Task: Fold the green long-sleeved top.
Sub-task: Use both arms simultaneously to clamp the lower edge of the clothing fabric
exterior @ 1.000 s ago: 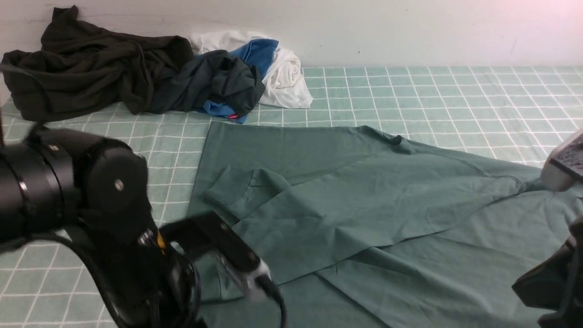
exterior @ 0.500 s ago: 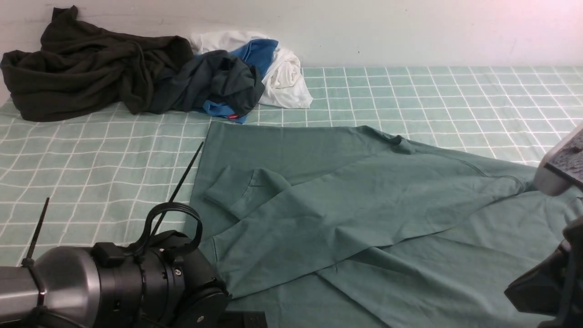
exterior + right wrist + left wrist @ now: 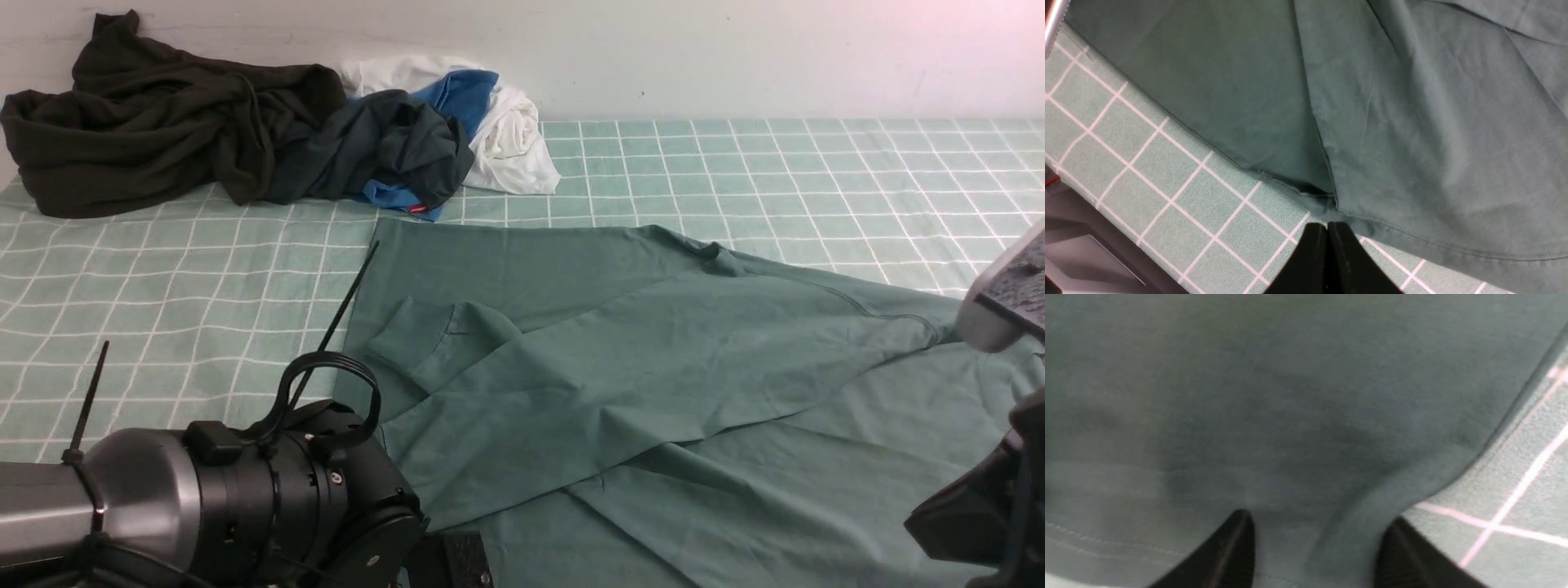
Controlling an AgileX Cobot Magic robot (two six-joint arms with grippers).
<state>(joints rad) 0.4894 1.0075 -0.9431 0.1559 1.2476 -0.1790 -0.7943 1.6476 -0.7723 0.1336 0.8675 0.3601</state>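
— Front view?
— The green top (image 3: 653, 367) lies spread over the table's (image 3: 775, 163) near right part, one sleeve folded across it.
— Left wrist?
— The left end effector (image 3: 1318, 555) stands wide, straddling the top's edge.
— Right wrist?
— The right end effector (image 3: 1327, 257) is pressed closed, just beside the hem.

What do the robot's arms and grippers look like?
The left arm is a silver tube joined to black cylinders, with a looped black cable and black zip ties. Both the left gripper and right gripper have tapered black fingers.
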